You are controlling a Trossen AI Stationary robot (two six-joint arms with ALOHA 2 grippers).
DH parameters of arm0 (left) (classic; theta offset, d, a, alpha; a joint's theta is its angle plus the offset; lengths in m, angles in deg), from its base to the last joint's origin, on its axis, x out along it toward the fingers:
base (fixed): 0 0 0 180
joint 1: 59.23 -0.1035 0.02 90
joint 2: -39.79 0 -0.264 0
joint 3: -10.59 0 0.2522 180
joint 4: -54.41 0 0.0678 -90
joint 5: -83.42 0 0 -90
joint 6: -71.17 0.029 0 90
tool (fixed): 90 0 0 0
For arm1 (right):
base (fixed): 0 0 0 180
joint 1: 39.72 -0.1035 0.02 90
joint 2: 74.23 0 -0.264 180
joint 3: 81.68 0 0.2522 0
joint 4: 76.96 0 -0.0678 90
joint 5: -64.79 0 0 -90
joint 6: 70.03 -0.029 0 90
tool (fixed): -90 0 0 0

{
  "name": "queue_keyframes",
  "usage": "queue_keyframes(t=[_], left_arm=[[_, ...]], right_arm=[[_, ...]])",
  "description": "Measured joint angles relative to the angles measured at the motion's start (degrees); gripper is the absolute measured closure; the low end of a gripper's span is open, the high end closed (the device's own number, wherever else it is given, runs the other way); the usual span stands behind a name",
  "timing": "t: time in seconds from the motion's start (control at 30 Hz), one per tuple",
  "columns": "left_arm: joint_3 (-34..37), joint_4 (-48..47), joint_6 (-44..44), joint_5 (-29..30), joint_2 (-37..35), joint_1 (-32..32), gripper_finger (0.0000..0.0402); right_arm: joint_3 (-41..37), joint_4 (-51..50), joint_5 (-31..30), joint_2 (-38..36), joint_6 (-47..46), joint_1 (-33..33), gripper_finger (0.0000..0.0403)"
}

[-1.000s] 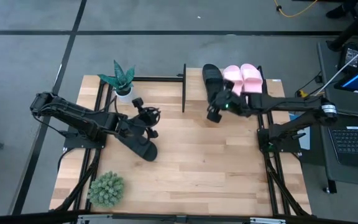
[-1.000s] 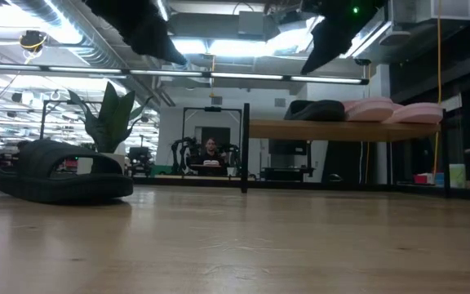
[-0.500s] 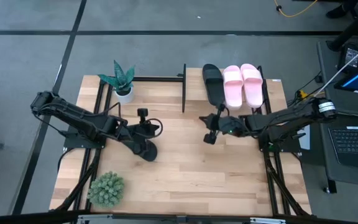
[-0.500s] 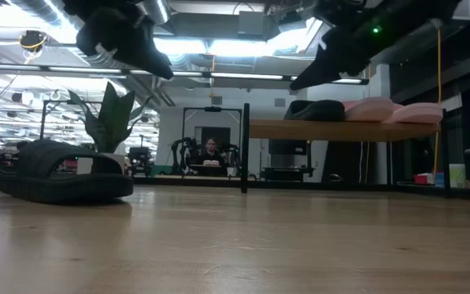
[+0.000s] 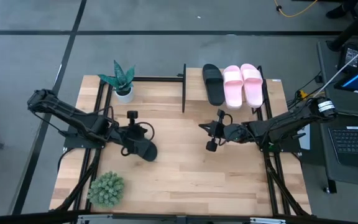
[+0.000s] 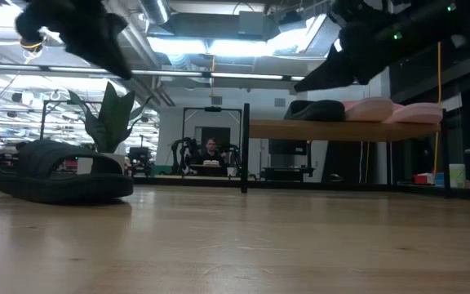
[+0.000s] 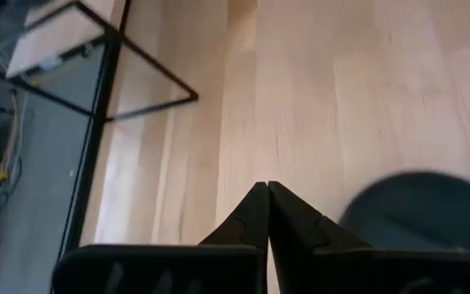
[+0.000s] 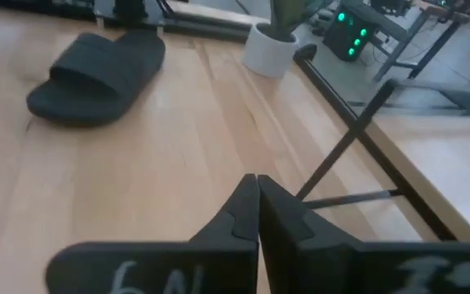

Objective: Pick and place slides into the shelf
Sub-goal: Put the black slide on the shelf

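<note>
Already three slides (image 5: 234, 85) on shelf (image 5: 272, 82)

— Where did the slides lie?
— Three sat on the shelf (image 5: 272, 84) at the table's one o'clock corner: one black slide (image 5: 213, 84) at its nine o'clock end, then the pink pair (image 5: 243, 84) just beside it, all flat, side by side, lengthwise toward twelve.
— And the fourth?
— The other black slide (image 5: 143, 148) lay on the tabletop toward nine o'clock, sole down, strap up, well apart from the shelf.
— What did the shelf look like?
— A light-wood board raised on thin black posts (image 6: 246, 147), about level.
</note>
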Motion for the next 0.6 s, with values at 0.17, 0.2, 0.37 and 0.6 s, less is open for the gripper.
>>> queue_keyframes(t=[0.17, 0.2, 0.37, 0.6], left_arm=[[0.0, -9.18, -8.68, -2.02, -1.52, 0.01, 0.0401], [0.0, -10.98, -10.32, -2.28, -1.56, 0.01, 0.0401], [0.0, -15.51, -14.12, -2.51, -1.39, 0.41, 0.0401], [0.0, -15.47, -13.32, -2.64, -1.38, 0.71, 0.0401]], right_arm=[[-0.08, 0.1, 0.0, 0.0, -1.71, -0.02, 0.0398], [-0.08, 0.24, 0.01, 0.0, -1.7, -0.02, 0.0397], [-0.08, 2.29, 0.0, 0.0, 0.34, 0.02, 0.0395], [-0.08, 4.16, 0.0, 0.0, 1.38, 0.0, 0.0394]])
